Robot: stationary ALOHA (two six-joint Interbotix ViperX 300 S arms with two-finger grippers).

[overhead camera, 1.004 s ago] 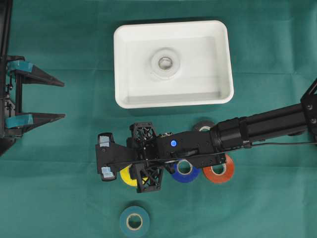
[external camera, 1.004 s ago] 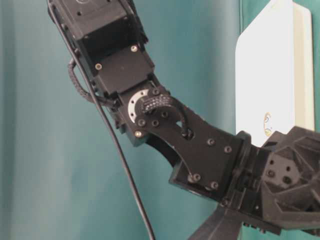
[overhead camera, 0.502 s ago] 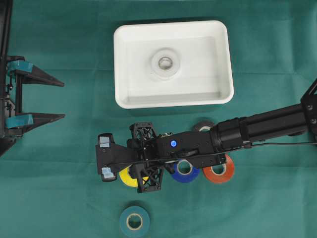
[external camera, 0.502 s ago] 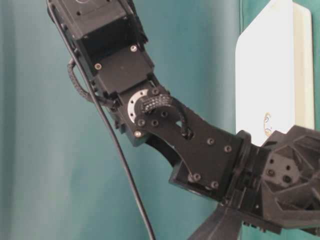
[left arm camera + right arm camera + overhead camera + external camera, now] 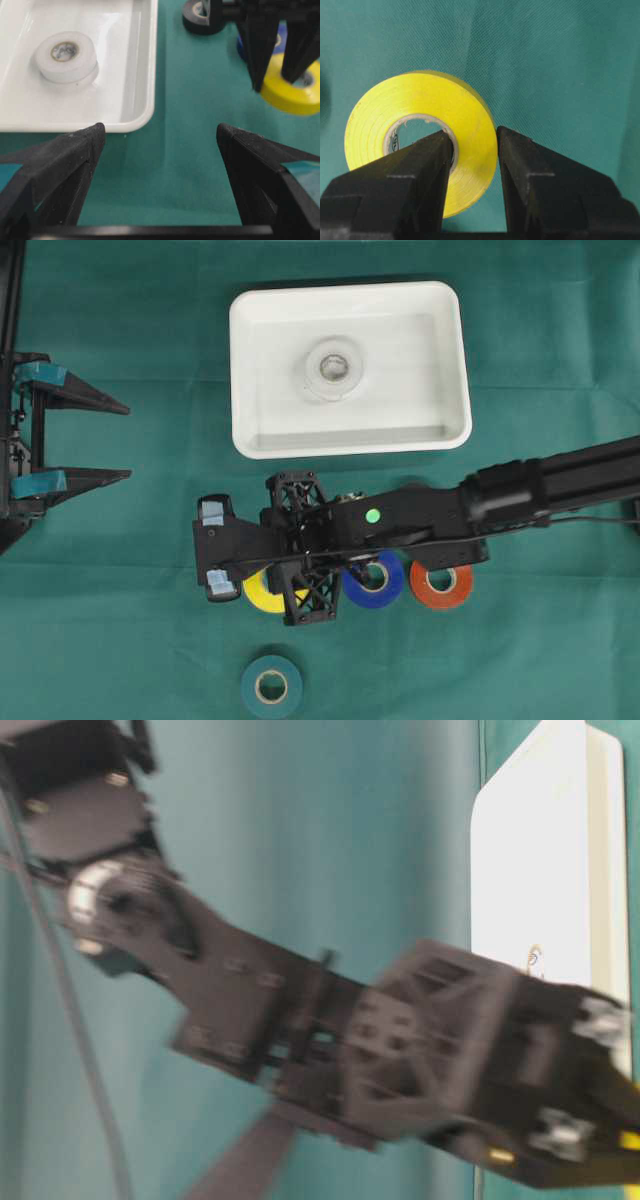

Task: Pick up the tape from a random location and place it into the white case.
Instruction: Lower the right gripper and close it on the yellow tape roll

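Counter (image 5: 120,540): white case (image 5: 455,360) at top centre in the overhead view, one tape roll (image 5: 334,367) lying inside it. Below the case, a row of rolls: one (image 5: 262,592) at left, one (image 5: 375,580) in the middle, one (image 5: 443,583) at right. A further roll (image 5: 196,17) behind the row, nearer the case. Another roll (image 5: 271,686) alone below the row. Right arm (image 5: 450,515) lies across the row.

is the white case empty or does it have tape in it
Not empty. One white tape roll lies flat in the middle of the white case.
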